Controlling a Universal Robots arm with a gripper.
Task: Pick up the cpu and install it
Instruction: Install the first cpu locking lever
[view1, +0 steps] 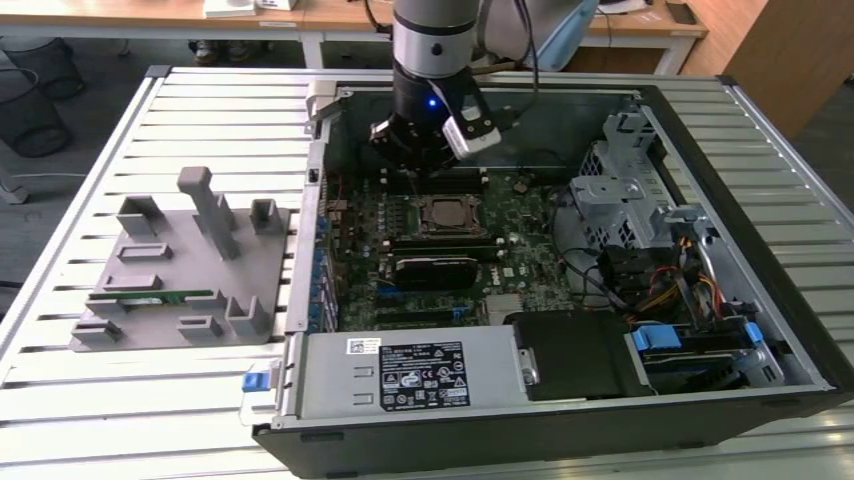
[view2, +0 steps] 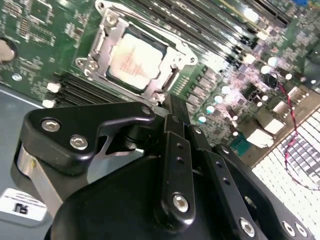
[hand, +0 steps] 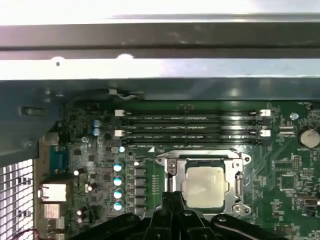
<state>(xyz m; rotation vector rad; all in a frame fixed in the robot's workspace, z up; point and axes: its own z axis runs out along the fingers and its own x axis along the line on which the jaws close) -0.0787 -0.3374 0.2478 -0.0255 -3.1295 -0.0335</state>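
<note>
The cpu (view1: 438, 213), a small square chip with a pale silvery top, lies flat in the metal-framed socket (hand: 237, 170) on the green motherboard inside the open computer case. Both wrist views show the cpu (view2: 135, 60) (hand: 205, 186) seated in that frame, with nothing gripping it. My gripper (view1: 416, 170) hangs just above the board, by the socket's far side in the exterior view. Its black fingers (view2: 172, 130) lie pressed together, and the gripper (hand: 172, 196) is shut with nothing between them, close to the cpu's edge.
Black memory slots (hand: 190, 127) run beside the socket, toward the case wall (hand: 150, 40). A drive cage (view1: 627, 190) and cables fill the exterior view's right, a power supply (view1: 400, 375) the front. A grey fixture (view1: 174, 270) holding a green memory stick (view1: 154, 298) stands left of the case.
</note>
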